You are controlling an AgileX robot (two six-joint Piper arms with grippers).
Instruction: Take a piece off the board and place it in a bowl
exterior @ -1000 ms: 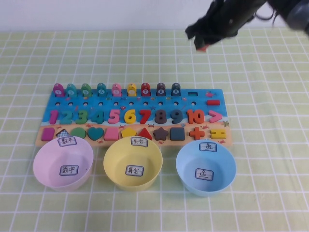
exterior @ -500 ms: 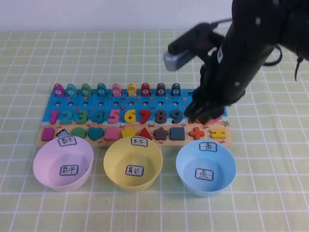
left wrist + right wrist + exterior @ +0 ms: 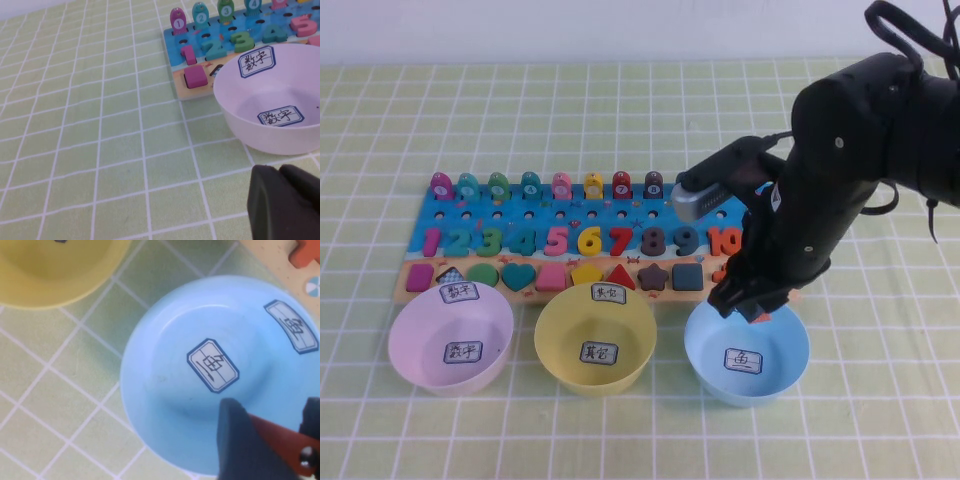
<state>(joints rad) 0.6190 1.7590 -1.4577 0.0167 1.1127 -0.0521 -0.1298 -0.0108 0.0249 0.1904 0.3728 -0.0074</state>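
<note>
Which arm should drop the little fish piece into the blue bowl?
The right. Its gripper already holds the piece over the blue bowl; the left gripper sits by the pink bowl.

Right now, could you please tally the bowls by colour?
Pink bowl: 1
Yellow bowl: 1
Light blue bowl: 1
Total: 3
Right pincer holds the piece above the light blue bowl; left pincer is beside the pink bowl.
</note>
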